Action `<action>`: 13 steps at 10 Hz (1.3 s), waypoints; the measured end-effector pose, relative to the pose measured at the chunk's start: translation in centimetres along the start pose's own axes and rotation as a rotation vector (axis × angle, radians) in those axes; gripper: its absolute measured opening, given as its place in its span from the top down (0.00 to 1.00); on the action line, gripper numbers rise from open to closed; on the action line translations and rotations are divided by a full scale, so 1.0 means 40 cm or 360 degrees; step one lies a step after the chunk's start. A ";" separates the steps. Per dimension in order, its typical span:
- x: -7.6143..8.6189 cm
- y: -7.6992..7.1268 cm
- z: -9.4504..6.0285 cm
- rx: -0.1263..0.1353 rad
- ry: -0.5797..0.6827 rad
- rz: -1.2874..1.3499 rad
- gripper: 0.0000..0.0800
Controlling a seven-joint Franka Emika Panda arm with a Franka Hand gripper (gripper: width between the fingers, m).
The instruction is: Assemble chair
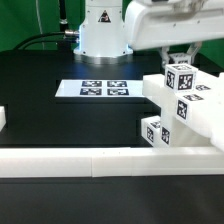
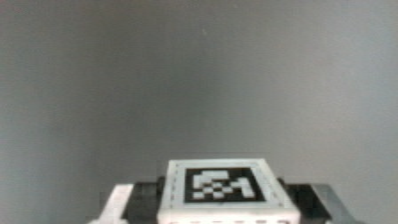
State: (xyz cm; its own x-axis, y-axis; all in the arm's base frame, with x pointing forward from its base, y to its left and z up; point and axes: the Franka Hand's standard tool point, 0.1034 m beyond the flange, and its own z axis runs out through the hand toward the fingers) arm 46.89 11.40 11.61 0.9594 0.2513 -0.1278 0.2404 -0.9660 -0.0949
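Between the jaws sits a tagged white block (image 2: 226, 188).

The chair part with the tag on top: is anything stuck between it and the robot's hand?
Nothing visible is. The hand sits right over the tagged chair part, and in the wrist view the part shows between the fingers with no other object in between.

No legible words, brand names or numerals were found in either view. The only markings were a triangular label on the robot's base and black-and-white square tags: four in two rows of two on the marker board (image 1: 103, 89), several on the faces of the white chair parts (image 1: 180, 105), and one on the white block in the wrist view.
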 end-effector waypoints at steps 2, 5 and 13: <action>0.074 -0.010 -0.085 0.0021 0.0010 -0.0008 0.65; 0.272 0.034 -0.136 0.0022 0.0036 0.0038 0.65; 0.351 0.074 -0.097 0.0003 0.0054 -0.0226 0.65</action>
State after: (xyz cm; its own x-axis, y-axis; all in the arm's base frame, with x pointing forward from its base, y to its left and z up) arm 61.63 11.85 13.36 0.9202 0.3832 -0.0797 0.3739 -0.9208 -0.1112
